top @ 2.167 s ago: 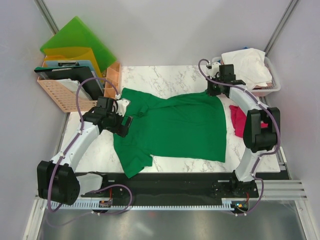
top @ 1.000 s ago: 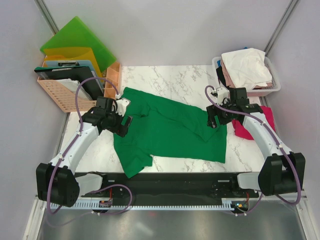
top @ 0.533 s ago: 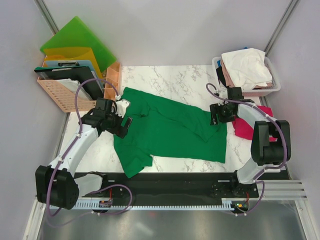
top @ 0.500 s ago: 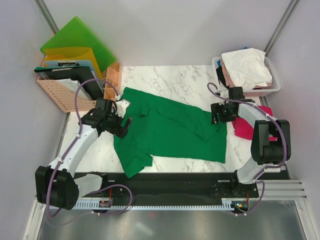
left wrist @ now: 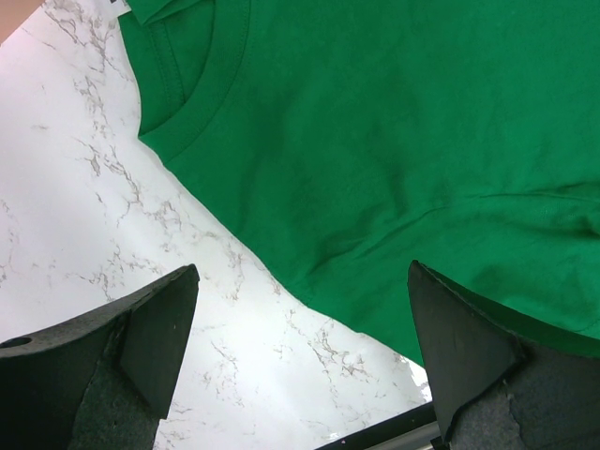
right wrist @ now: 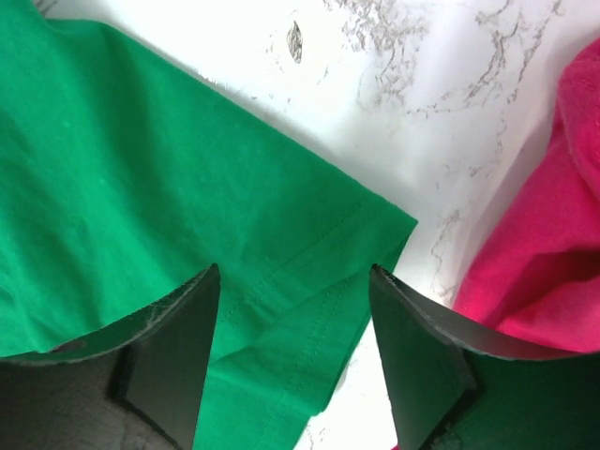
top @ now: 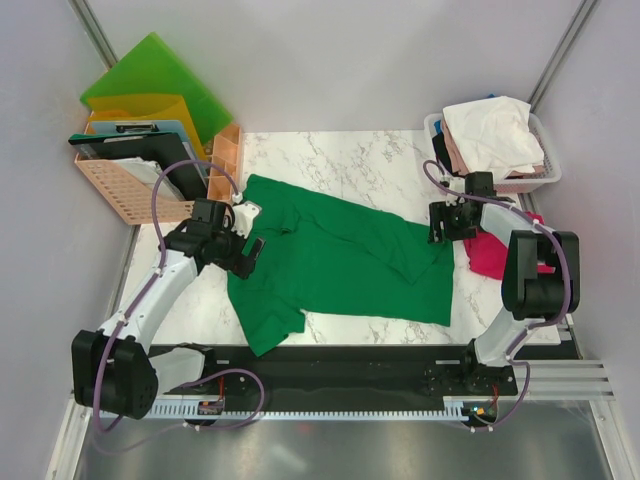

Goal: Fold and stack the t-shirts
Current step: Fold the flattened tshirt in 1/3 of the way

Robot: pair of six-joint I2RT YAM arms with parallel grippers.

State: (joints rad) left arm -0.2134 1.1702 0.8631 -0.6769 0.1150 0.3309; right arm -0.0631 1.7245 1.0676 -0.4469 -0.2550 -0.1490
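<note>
Plain deep green tee [top: 340, 255], no print, collar and hem stitching the same green; magenta-red tee [top: 487, 252] also plain; white tee [top: 490, 128] and pale pink tee [top: 458, 155] in a whitish basket [top: 545, 178]. Surface [top: 340, 160] is white marble with grey veining; arms [top: 150, 290] white with black joints, cables [top: 160, 200] purple, left hand [left wrist: 300, 281] and right hand [right wrist: 294, 272] black. Crate [top: 115, 190] peach-orange lattice, bright green folder [top: 155, 75], yellow-orange folder [top: 140, 108], walls [top: 330, 60] pale grey.
</note>
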